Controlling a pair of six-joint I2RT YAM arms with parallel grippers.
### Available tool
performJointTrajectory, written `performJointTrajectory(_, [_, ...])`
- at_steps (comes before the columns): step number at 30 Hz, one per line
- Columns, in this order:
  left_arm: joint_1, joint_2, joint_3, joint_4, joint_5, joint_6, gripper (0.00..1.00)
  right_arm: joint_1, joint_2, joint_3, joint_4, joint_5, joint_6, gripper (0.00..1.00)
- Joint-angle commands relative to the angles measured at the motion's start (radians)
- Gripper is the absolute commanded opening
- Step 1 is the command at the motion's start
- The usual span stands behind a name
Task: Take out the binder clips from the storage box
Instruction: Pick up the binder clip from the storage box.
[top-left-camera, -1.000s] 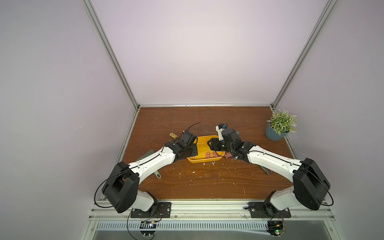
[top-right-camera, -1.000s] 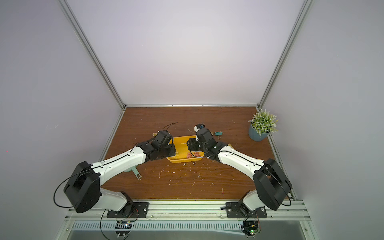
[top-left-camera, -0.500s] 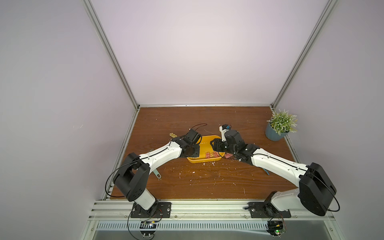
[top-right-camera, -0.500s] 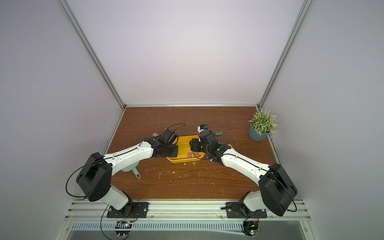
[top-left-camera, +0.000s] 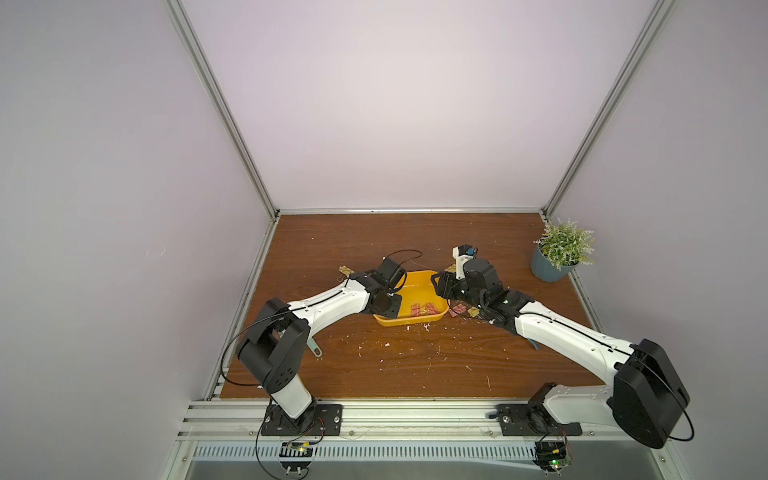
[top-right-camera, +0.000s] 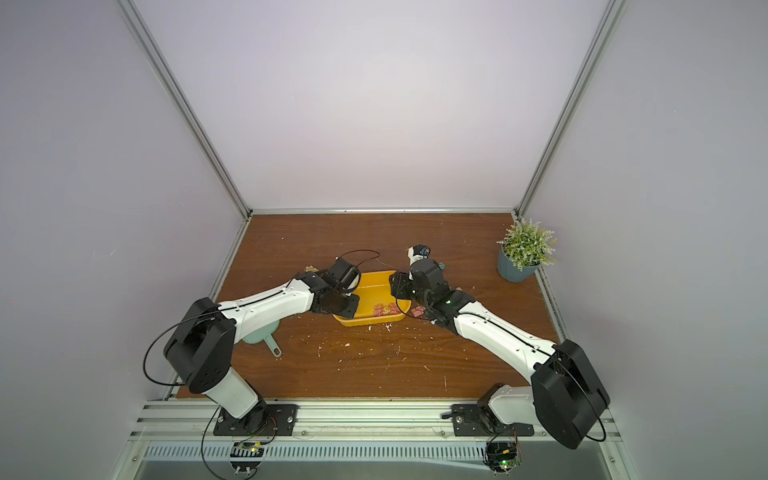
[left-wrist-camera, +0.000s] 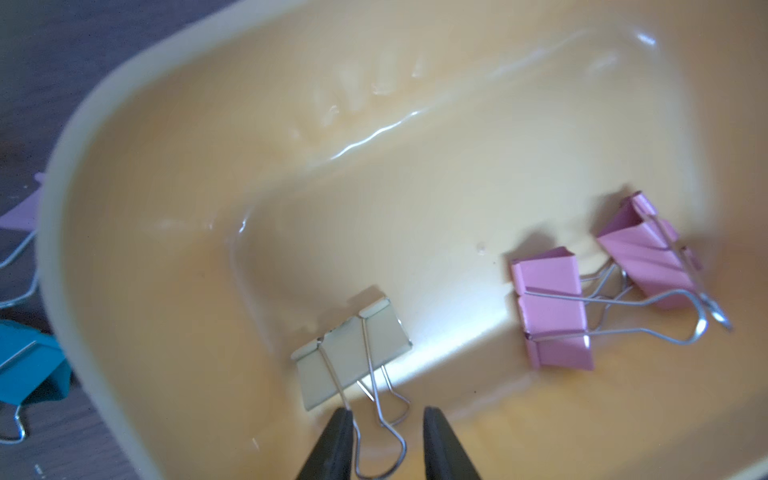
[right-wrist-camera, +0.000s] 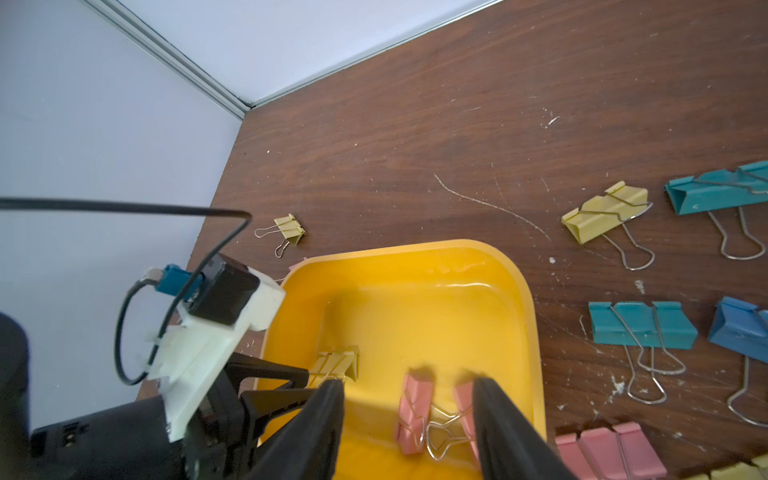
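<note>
The left pincer (left-wrist-camera: 386, 413) has been advanced into the storage box (left-wrist-camera: 166, 291), spread slightly about the handle of a yellow binder clip (left-wrist-camera: 353, 353); the right pincer (right-wrist-camera: 407, 384) is kept spread above two pink binder clips (right-wrist-camera: 415, 399) there.

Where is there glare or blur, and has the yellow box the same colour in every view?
Left wrist view: the storage box looks pale, with white glare streaks on its wall; the teal clip outside is blurred. Right wrist view: the box is saturated yellow, the clips on the table are sharp. Both top views: even light, but the pink clips are too small for detail.
</note>
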Motion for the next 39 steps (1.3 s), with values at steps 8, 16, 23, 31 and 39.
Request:
performJointTrajectory(8, [-0.019,0.022,0.048,-0.033,-0.069,0.124,0.25,-0.007,0.041,0.033,0.006,-0.05,-0.014,0.56])
performJointTrajectory(16, [-0.019,0.017,0.065,-0.036,-0.093,0.134,0.1,-0.011,0.033,0.027,-0.002,-0.041,-0.007,0.56])
performJointTrajectory(23, [-0.019,-0.014,0.091,-0.034,-0.125,0.111,0.02,-0.011,0.032,0.024,0.003,-0.05,0.007,0.56])
performJointTrajectory(31, [-0.016,-0.211,-0.008,0.132,-0.21,-0.022,0.0,-0.01,0.039,0.027,0.078,-0.191,-0.005,0.56])
performJointTrajectory(39, [0.127,-0.576,-0.349,0.497,-0.048,-0.248,0.0,0.003,0.077,0.069,0.126,-0.333,-0.007,0.55])
